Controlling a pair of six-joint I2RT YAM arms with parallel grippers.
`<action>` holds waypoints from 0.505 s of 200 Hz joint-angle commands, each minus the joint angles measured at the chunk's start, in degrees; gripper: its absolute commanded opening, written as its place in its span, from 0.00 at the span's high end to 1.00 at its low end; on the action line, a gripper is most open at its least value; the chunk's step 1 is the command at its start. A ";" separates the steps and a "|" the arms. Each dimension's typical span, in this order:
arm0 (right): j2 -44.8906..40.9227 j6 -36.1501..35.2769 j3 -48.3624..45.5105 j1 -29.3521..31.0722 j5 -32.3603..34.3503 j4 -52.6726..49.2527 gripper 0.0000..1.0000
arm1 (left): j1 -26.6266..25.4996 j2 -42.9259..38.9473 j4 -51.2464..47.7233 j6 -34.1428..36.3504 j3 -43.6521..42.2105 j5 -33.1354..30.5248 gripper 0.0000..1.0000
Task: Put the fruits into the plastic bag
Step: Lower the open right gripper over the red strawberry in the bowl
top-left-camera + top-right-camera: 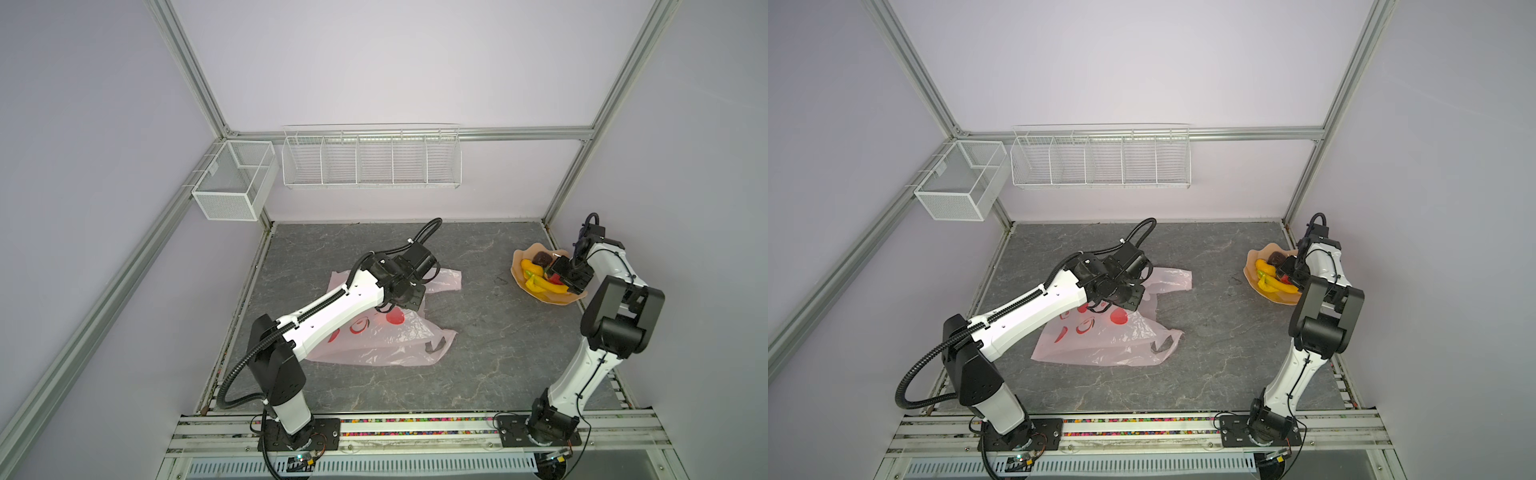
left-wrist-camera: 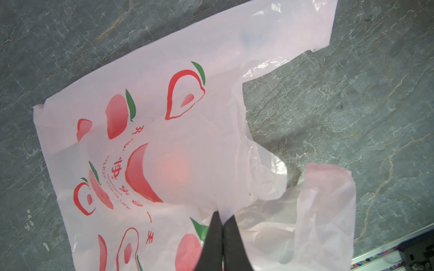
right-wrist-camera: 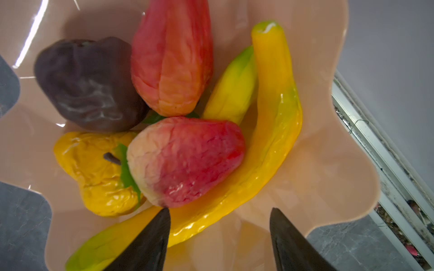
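Note:
The pale-pink plastic bag (image 1: 374, 336) (image 1: 1113, 340) lies crumpled on the grey table left of centre, printed with red peaches and red text (image 2: 211, 117). My left gripper (image 2: 222, 217) is shut, pinching a fold of the bag's film near its mouth. The fruits (image 1: 534, 276) (image 1: 1268, 278) lie on a peach wavy-edged plate (image 3: 328, 164) at the back right: a long yellow banana (image 3: 274, 131), a dark brown one (image 3: 89, 84), two red ones (image 3: 187, 162), a wrinkled yellow one (image 3: 94, 169). My right gripper (image 3: 220, 210) hangs open just over the banana, holding nothing.
A white wire rack (image 1: 370, 160) hangs on the back wall and a mesh box (image 1: 235, 178) on the left wall. Aluminium frame posts and a rail (image 1: 415, 428) border the table. The plate sits close to the right edge and the right arm's base side.

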 commanded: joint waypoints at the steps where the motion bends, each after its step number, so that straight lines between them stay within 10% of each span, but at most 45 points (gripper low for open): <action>1: 1.54 0.62 2.79 0.69 0.96 -0.43 0.30 | -0.20 1.46 -1.48 -1.18 2.00 -0.21 1.00; 101: 6.74 -0.66 10.97 3.00 4.30 -4.61 0.33 | -0.21 4.09 -2.25 -0.14 4.60 -0.21 1.00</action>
